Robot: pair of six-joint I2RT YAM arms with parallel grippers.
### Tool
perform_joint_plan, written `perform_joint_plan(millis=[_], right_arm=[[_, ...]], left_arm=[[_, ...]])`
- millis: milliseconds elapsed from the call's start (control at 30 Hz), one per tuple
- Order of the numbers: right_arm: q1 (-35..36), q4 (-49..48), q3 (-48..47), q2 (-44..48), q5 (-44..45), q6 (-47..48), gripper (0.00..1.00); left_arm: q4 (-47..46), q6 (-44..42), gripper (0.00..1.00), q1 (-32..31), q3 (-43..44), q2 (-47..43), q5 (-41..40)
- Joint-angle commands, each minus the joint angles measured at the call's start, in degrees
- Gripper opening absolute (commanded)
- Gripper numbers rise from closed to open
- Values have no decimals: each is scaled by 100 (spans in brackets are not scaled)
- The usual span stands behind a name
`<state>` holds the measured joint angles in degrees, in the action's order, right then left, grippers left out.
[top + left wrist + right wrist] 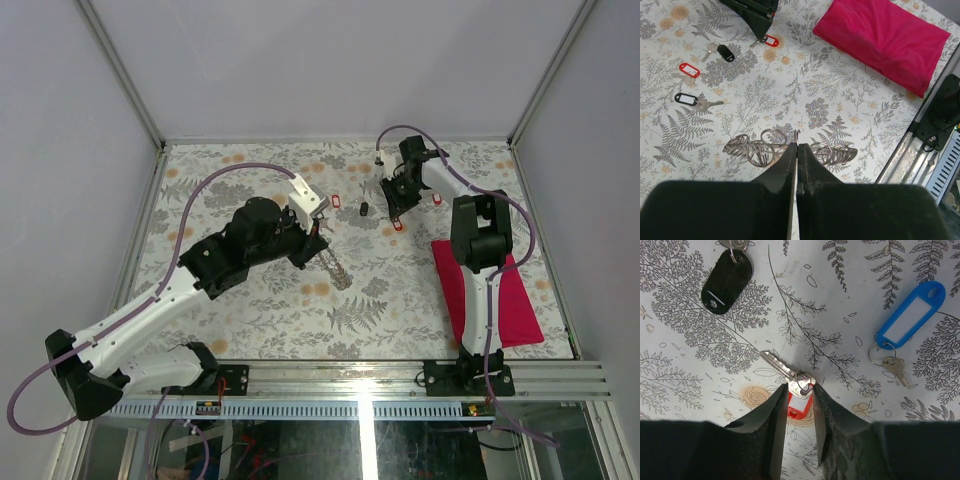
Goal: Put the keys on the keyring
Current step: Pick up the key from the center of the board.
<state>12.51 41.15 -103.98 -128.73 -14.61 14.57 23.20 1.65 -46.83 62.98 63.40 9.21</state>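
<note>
- One red cloth [885, 35] lay nearest the arms' bases, on the right of the flowered tabletop [850, 95], well apart from the work.
- Above the middle of the tabletop the left tool [796, 146] was clenched tight, its tips meeting over the keyring [760, 147]. The keyring hung there as a slack row of wire loops. One thin loop rose into the pinch, so I judged that it was held.
- Farther out, the right tool [800, 391] stood with its jaws apart, straddling the red key [800, 407]. The jaws were close beside the plastic tag but not visibly pressing it. The key's metal blade pointed away to the left.
- Beyond that, a black key [727, 277] and a blue key [910, 315] lay loose, both well apart from the keyring.
- By my reading, the step in hand was picking up the red key.
- To do it well, the pinch should land squarely on the tag's edges and low to the tabletop.
- It should leave the small split ring and blade free for threading.
- The lift should go straight up so that the tag does not twist.
</note>
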Motion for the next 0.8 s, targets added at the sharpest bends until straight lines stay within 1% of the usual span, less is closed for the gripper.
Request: perform_joint_plan(millis=[0, 233, 367, 633, 767], right_arm=[[-56, 86, -261, -169, -127, 105, 32], [-72, 106, -346, -277, -163, 127, 29], [-67, 154, -396, -303, -199, 158, 25], [-72, 170, -384, -201, -314, 181, 9], [-73, 80, -260, 58, -315, 155, 4]], left_arm=[[-213, 87, 0, -5, 268, 9, 107], [-194, 99, 0, -24, 270, 16, 101], [-189, 110, 0, -19, 273, 9, 97], [-187, 123, 0, -37, 270, 16, 122], [-189, 125, 0, -37, 264, 17, 150]])
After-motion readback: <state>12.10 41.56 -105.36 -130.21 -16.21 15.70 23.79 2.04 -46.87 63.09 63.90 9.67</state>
